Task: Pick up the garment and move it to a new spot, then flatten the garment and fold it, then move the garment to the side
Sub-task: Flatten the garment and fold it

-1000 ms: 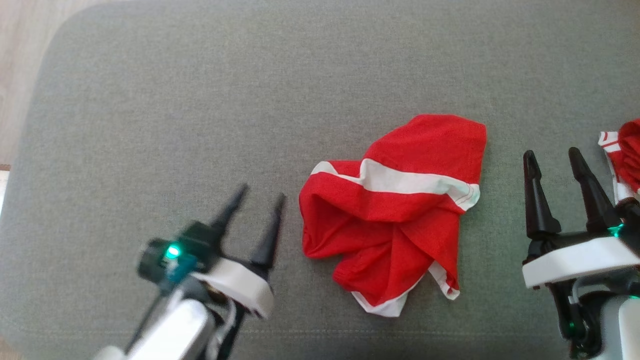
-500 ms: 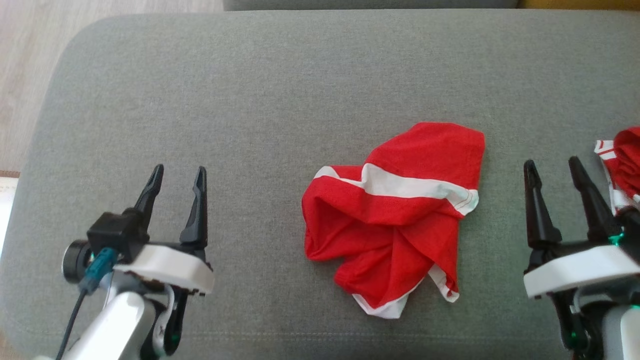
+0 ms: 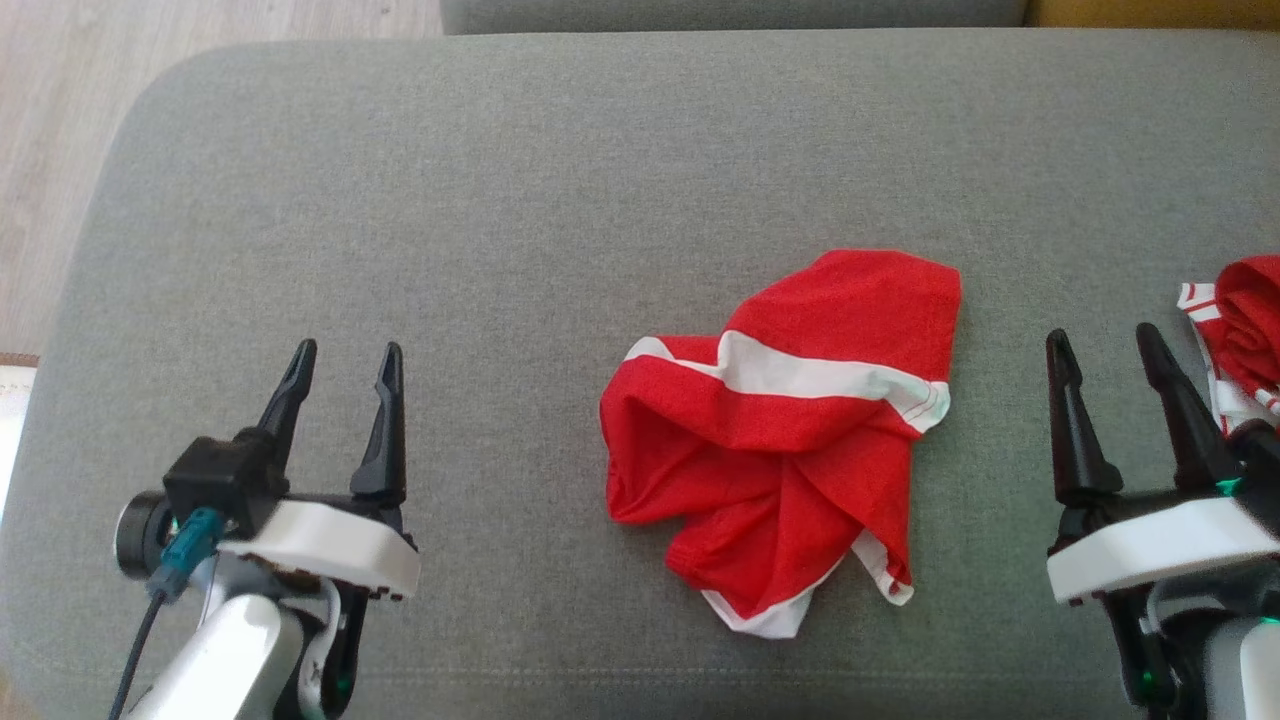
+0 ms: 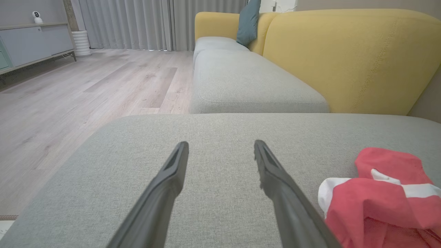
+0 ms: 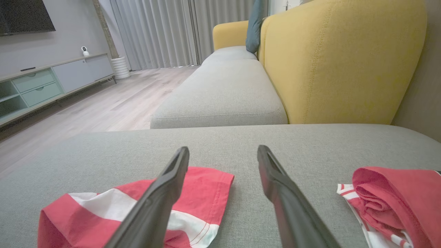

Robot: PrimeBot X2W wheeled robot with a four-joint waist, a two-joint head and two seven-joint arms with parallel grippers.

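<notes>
Garment: your red garment (image 3: 780,440) with the white band lies crumpled on the grey cushion (image 3: 500,180). It sits right of the middle and nearer the front edge than the back edge.
Garment shape: you see the white band running across its upper half. The red cloth is bunched in folds on its left side, and a white hem peeks out at the tip toward the front edge.
Left gripper: your left gripper (image 3: 347,347) hangs over the front left part of the cushion. Its fingers are spread wide with nothing between them and point toward the back edge. It is well apart from the garment.
Right gripper: your right gripper (image 3: 1100,332) is over the front right part of the cushion, fingers spread wide and empty. The garment lies to its left, apart from it.
Second cloth: a rolled red and white cloth (image 3: 1240,320) lies at the right edge of the cushion, just beside the right gripper's outer finger. You cannot tell whether they touch.
Left wrist view: you look between the spread fingers at bare grey cushion, with the garment low on the right.
Beyond the cushion: you see a second grey seat (image 4: 241,82), a yellow backrest (image 4: 344,58), a teal pillow (image 4: 248,20), a wood floor (image 3: 60,120) off the left edge, and grey curtains (image 4: 137,24).
</notes>
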